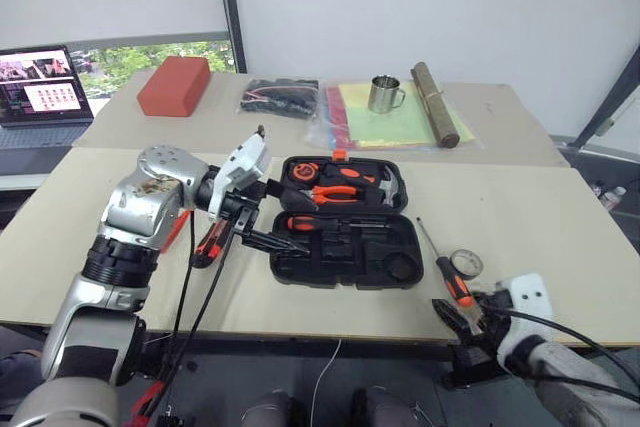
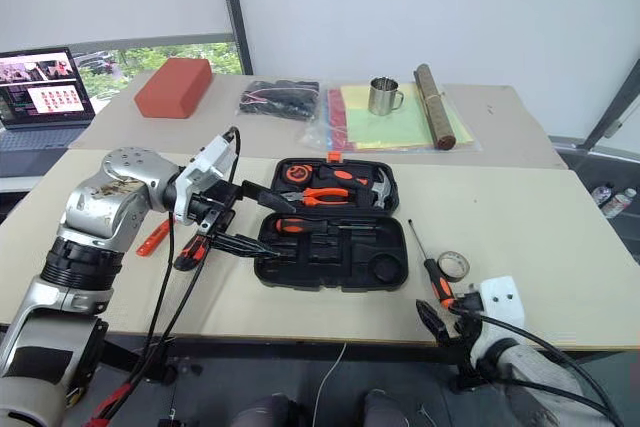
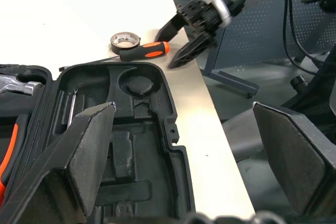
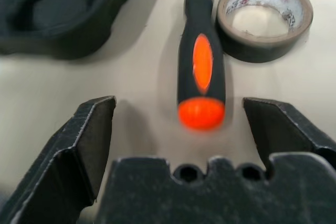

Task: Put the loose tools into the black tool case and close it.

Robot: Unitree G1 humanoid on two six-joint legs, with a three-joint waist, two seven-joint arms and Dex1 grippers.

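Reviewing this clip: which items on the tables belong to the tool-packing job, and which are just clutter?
Job:
black tool case, open
screwdriver
tape roll
utility knife

Clutter:
laptop
red block
bag of cables
metal mug
rolled mat

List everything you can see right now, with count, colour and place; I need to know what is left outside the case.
Black moulded plastic tool case: 1, open, table centre; holds orange-handled pliers, an orange-black screwdriver.
Orange-black-handled screwdriver: 1, on table right of case.
Small grey tape roll: 1, beside that screwdriver.
Orange-black utility knife: 1, left of case.
Red block: 1, far left.
Black cable bag: 1, far centre.
Steel mug: 1, on coloured folders.
Brown roll: 1, far right.
Laptop: 1, far left.
Left gripper: open, at case's left edge.
Right gripper: open, around screwdriver handle end.
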